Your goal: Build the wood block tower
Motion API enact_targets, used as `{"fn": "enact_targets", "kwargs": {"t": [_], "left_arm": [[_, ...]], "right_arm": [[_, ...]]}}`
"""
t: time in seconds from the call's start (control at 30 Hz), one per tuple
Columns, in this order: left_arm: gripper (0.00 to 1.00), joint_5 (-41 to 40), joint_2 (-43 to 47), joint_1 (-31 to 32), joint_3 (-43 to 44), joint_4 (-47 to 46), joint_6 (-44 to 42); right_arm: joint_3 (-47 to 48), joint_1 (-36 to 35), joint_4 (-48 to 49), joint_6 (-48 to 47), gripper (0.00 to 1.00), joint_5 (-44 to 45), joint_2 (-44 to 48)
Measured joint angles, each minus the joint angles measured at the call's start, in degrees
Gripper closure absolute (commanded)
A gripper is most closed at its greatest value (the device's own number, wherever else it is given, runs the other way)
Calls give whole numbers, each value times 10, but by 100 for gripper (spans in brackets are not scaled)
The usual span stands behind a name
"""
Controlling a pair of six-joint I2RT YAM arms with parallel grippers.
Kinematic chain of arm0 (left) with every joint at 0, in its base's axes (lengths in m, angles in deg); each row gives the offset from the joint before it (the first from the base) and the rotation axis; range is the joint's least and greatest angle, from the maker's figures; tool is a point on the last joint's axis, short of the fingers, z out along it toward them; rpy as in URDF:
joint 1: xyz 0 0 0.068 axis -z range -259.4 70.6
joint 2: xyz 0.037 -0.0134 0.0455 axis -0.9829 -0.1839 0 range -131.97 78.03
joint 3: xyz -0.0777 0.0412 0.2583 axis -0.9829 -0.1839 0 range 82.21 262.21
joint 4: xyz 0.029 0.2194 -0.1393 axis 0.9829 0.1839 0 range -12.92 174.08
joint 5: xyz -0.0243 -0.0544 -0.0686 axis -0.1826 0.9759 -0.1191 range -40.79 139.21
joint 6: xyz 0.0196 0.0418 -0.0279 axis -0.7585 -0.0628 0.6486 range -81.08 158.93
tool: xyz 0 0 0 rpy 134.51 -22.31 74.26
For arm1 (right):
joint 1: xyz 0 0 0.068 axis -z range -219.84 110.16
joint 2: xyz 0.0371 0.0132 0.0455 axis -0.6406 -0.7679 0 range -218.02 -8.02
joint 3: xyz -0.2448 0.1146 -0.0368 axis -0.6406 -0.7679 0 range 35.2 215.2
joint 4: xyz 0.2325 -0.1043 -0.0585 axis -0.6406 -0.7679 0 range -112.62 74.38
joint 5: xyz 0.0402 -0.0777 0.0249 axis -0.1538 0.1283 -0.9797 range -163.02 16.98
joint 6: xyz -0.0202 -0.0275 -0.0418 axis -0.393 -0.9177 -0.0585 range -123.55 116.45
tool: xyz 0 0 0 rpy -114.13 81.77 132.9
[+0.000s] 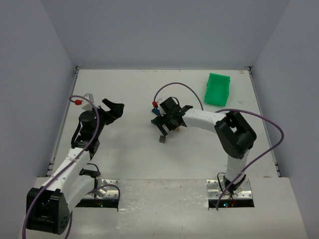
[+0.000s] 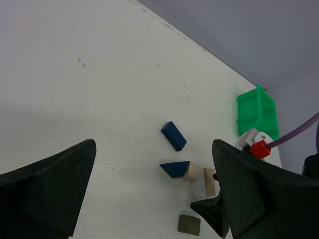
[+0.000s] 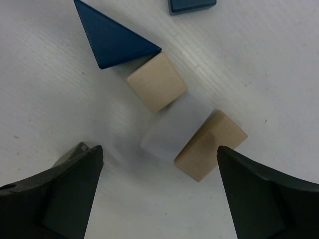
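Note:
The wood block tower's pieces lie loose and flat on the white table, none stacked. Under my right gripper (image 3: 158, 154), which is open and holds nothing, are a blue wedge (image 3: 112, 40), a tan cube (image 3: 157, 82), a white block (image 3: 174, 127) and a tan block (image 3: 212, 144), touching in a row. A dark olive block (image 3: 72, 152) peeks out beside the left finger. A dark blue bar (image 2: 173, 136) lies apart from the wedge (image 2: 174, 169). My left gripper (image 2: 153, 149) hovers open and apart from the blocks, to the left (image 1: 113, 110) of the right gripper (image 1: 169, 122).
A green plastic bin (image 1: 218, 89) stands at the back right of the table. The olive block (image 1: 162, 140) sits just in front of the right gripper. Grey walls enclose the table on three sides.

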Motion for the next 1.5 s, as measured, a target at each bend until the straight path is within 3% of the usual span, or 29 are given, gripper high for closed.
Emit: {"fn": "enact_targets", "kwargs": {"t": [0.1,0.23,0.33,0.53,0.63,0.8,0.87,1.0,1.03,1.27,1.5], "left_arm": [[0,0,-5,0,0,0,0],[0,0,-10,0,0,0,0],[0,-1,-12,0,0,0,0],[0,-1,-12,0,0,0,0],[0,-1,-12,0,0,0,0],[0,-1,-12,0,0,0,0],[0,-1,-12,0,0,0,0],[0,-1,-12,0,0,0,0],[0,-1,-12,0,0,0,0],[0,4,-24,0,0,0,0],[0,-3,-63,30,11,4,-5]], "right_arm": [[8,0,10,-3,13,5,-13],[16,0,15,-10,29,7,-24],[26,0,20,-13,35,8,-38],[31,0,24,-12,39,6,-49],[37,0,24,-5,47,9,-54],[30,0,20,27,43,12,-54],[18,0,24,41,48,13,-48],[-18,0,31,63,79,14,-23],[-25,0,32,65,83,15,-18],[-81,0,54,81,91,15,38],[-179,0,87,127,92,37,224]]}}
